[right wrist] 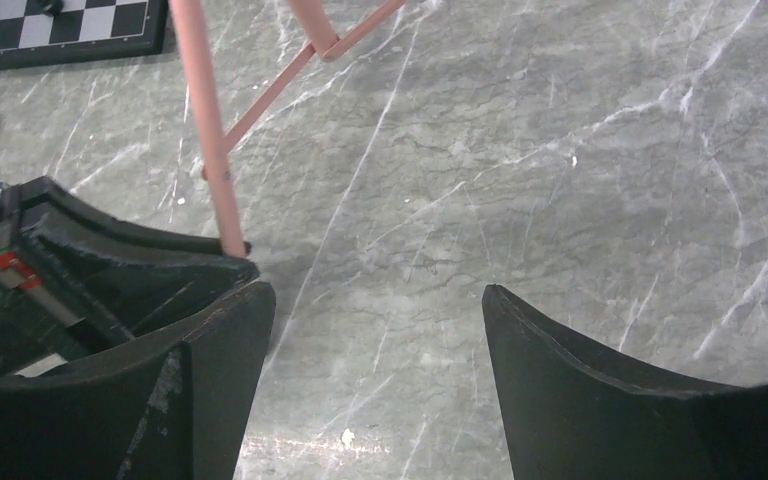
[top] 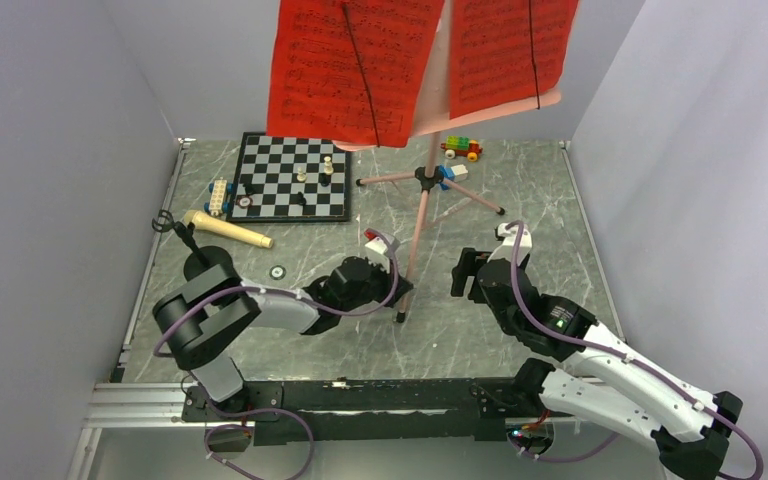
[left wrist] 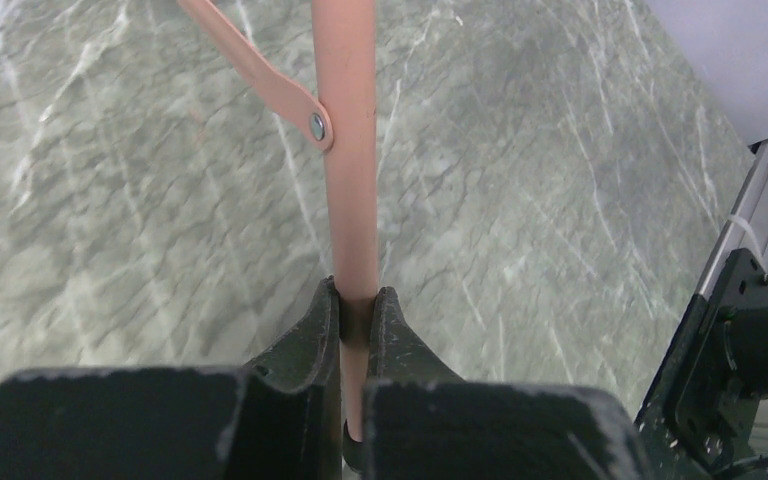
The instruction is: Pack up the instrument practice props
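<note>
Grip firm: left gripper (left wrist: 358, 300) pinches the lower end of a pink leg (left wrist: 348, 150), fingers flat against both its sides. A thin brace is riveted to the leg just above the grip. This leg is the one that slants toward the near edge of the tabletop (top: 530, 215).

The leg belongs to the stand (top: 426, 190), upright about mid-tabletop, its hub nearer the far edge and two other legs splayed left and right. Two red sheets (top: 350, 70) rest on its desk, each crossed by a dark cord.

Right gripper (right wrist: 375, 292) is spread wide, nothing between its fingers, well above bare tabletop just right of the gripped leg.

Mic (top: 225, 230) lies flat toward the left edge, by the near-left corner of the chessboard (top: 295, 178). Black mic stand (top: 188, 242) is beside it, its base partly behind the left arm.

Bricks (top: 462, 148) sit by the far edge, behind the stand.
</note>
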You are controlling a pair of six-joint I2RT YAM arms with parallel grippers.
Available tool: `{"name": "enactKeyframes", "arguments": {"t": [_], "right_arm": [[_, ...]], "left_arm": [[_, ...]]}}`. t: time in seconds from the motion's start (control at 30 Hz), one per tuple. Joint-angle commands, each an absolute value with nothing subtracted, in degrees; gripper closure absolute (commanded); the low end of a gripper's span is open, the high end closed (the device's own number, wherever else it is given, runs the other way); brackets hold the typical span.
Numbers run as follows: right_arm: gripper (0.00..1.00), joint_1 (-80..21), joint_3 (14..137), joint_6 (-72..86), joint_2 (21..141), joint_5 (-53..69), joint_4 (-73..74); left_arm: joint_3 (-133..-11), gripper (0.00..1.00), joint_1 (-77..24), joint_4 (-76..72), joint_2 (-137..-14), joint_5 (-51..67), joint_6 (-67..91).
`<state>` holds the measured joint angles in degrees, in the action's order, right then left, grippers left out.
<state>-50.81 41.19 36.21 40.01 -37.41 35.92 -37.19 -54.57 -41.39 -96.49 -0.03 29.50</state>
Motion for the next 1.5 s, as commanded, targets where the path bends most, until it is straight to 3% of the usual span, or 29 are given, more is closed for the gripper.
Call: {"name": "enactKeyframes", "arguments": {"t": [0.0,0.97,1.2,1.47], "right_arm": [[0.19,-50.71,41.08,34.63,39.66,-37.88,33.4],[0.18,-47.18,36.77,19.36,50.69,-33.5,6.82],[0.16,-46.42,41.47,16.75,56.36,-30.94,8.38],[0.16,-46.29,39.46,20.21,51.77,-30.21,12.65]], "left_arm": [[-32.29,1.0,-54.58,-37.72,-89.94,-2.99,24.84],[-9.89,1.0,-60.42,-29.29,-60.97,-6.05,32.83],[-6.88,1.0,-60.47,-22.11,-52.33,-10.05,32.91],[-5.81,1.0,-60.47,-15.03,-46.42,-17.09,32.74]]}}
